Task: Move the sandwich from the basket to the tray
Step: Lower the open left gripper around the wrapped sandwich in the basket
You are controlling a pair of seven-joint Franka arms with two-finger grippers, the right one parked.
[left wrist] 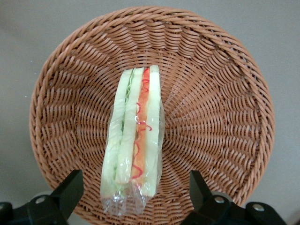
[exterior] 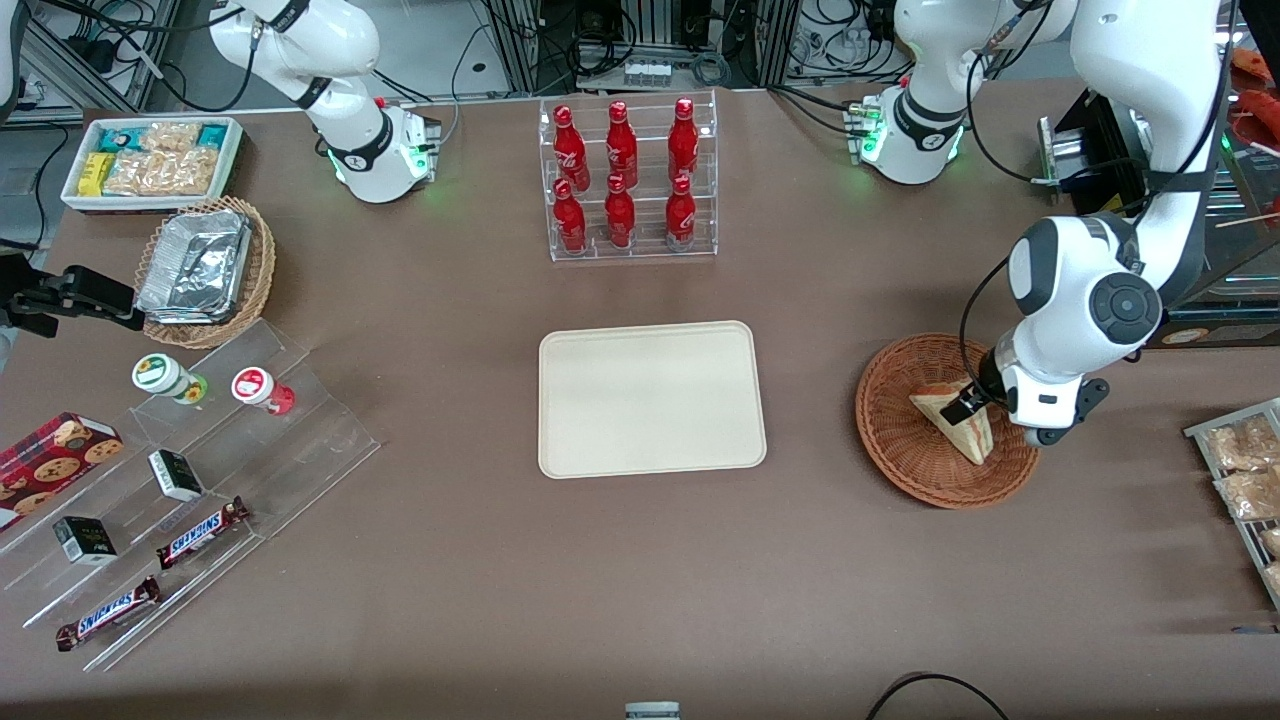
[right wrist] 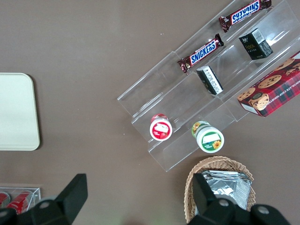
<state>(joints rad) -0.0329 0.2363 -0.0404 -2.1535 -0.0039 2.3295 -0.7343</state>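
step: grasp | end effector (left wrist: 133, 194) spread wide, holding nothing, hovering over the round reddish-brown wicker basket (left wrist: 220, 112) | plastic-wrapped triangular white-bread sandwich (left wrist: 133, 140) lies in basket, cut edge up | I'd drop straight, straddle the bread faces, squeeze softly, film looks slippery | cream rectangular tray (exterior: 652, 398) sits well apart from basket, toward parked arm

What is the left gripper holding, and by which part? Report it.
Nothing. The gripper hangs open over the basket, fingers either side of the sandwich, not touching it.
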